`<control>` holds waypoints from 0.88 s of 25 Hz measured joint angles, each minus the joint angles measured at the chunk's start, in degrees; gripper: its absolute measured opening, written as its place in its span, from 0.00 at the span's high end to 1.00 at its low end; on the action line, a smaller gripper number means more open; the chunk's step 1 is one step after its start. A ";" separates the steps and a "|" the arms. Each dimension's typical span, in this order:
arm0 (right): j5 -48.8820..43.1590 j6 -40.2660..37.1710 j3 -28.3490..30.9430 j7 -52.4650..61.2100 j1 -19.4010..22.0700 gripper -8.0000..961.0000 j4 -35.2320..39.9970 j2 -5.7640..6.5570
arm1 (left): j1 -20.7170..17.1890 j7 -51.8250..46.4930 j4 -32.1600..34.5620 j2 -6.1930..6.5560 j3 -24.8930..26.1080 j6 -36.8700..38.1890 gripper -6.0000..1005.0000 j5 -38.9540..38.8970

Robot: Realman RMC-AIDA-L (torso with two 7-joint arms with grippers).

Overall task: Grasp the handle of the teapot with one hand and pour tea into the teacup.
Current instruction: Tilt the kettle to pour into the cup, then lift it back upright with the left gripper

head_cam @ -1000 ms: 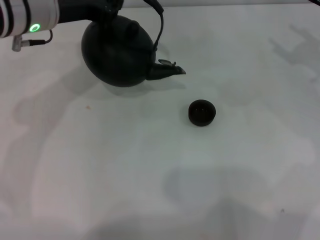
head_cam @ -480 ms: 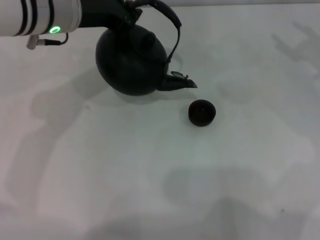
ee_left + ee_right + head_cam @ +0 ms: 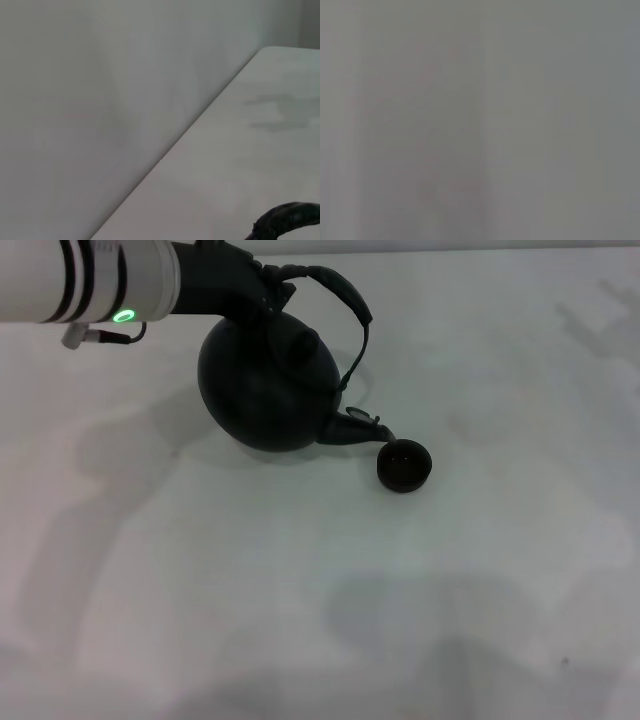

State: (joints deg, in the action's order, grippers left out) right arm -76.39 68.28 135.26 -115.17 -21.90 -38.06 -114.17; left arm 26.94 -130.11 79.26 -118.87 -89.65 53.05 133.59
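The round matte black teapot (image 3: 268,385) hangs tilted in the head view, its short spout (image 3: 362,429) pointing down right, its tip just left of the teacup's rim. My left gripper (image 3: 262,285) is shut on the arched handle (image 3: 345,298) at its left end, above the pot. The small dark teacup (image 3: 403,465) stands on the white table right of the spout. A piece of the handle (image 3: 287,217) shows in the left wrist view. The right gripper is out of view.
The white table (image 3: 320,590) spreads wide in front and to the right of the cup. A grey wall (image 3: 75,100) runs along the table's far edge. The right wrist view shows only plain grey.
My left arm has carried the teapot right and toward the cup. The spout now reaches the cup's left rim; one second ago it was a little short of it.
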 joint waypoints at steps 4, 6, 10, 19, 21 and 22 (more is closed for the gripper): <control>0.02 -0.07 -0.01 0.02 0.08 0.12 0.01 0.01 | 0.06 -1.03 1.21 0.07 -1.19 0.30 0.84 1.91; 0.02 -0.08 -0.01 0.03 0.09 0.12 0.03 0.00 | 0.17 -1.59 1.99 0.08 -1.59 0.80 0.84 3.19; 0.02 -0.07 -0.01 0.04 0.10 0.12 0.07 -0.04 | 0.84 -2.43 2.62 0.02 -2.07 1.67 0.84 4.43; 0.02 0.17 -0.01 0.01 0.26 0.12 0.36 -0.09 | 2.42 -4.53 3.05 -0.04 -3.73 2.54 0.84 7.86; 0.02 0.19 -0.01 0.00 0.30 0.12 0.37 -0.08 | 2.60 -4.58 3.27 -0.04 -3.74 2.76 0.84 8.15; 0.02 0.20 0.00 0.00 0.31 0.12 0.36 -0.09 | 2.75 -4.61 3.35 -0.05 -3.76 2.92 0.84 8.27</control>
State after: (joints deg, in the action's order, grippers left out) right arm -76.37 68.48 135.26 -115.17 -21.59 -37.69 -114.26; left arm 29.69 -134.71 82.61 -118.92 -93.41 55.97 141.86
